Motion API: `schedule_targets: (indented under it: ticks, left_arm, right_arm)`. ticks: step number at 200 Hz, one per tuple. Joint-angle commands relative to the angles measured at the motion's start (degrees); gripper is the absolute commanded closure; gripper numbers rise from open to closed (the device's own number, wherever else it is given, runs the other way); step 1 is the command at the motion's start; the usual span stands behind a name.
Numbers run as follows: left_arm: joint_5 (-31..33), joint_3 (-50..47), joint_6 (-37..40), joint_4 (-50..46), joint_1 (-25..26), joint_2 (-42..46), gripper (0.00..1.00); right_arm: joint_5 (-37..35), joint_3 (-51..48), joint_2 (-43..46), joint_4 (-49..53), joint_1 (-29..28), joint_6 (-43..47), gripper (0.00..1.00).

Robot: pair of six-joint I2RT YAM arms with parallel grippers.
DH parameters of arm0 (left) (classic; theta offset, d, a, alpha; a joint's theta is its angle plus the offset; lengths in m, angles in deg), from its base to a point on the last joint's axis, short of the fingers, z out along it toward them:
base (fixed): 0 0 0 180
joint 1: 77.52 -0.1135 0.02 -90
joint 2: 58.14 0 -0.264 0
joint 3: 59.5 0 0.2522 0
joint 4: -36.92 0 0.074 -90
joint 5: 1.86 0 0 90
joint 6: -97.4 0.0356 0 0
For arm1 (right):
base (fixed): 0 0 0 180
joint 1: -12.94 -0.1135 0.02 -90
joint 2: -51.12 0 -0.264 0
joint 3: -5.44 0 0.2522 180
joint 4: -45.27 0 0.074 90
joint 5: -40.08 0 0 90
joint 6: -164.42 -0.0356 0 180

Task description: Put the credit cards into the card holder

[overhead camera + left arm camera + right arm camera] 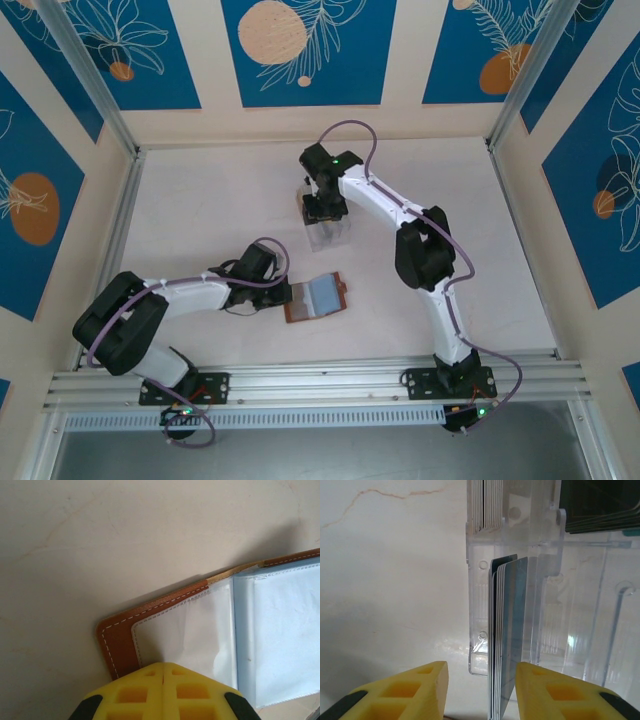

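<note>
Thin, stiff, slick credit cards [509, 630] are straddled by the spread right gripper [481, 675]; their flat faces are best pinched at the edge nearest it.

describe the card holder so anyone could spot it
Start at the pale table, toward the middle of its near half. The card holder lies open there: brown leather with pale blue pockets, unlike the clear plastic rack farther back.

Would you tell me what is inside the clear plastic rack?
The rack holds upright stacks of credit cards: one stack between the right fingers, two farther back. Inner faces are covered by neighbours.
</note>
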Motion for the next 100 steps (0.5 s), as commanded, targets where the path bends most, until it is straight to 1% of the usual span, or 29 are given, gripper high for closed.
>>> schedule_targets:
  ticks: [1, 34, 87, 100]
  left_arm:
    - [1.52, -1.83, -0.72, -3.16, 0.61, -0.65, 1.0]
    - [1.6, -1.84, -0.85, -3.18, 0.61, -0.49, 1.0]
    - [1.77, -1.93, -0.95, -3.36, 0.61, -0.25, 1.0]
    - [1.69, -1.89, -1.04, -3.25, 0.65, -0.4, 1.0]
  right_arm:
    - [2.8, 0.03, -0.22, 0.62, 0.4, 0.84, 0.59]
    - [5.69, -0.37, -0.92, -0.22, 0.66, 0.89, 0.59]
    - [4.95, -0.51, -1.46, -0.04, 1.06, 0.94, 0.6]
    - [3.43, -0.43, -1.59, 0.11, 1.02, 0.82, 0.6]
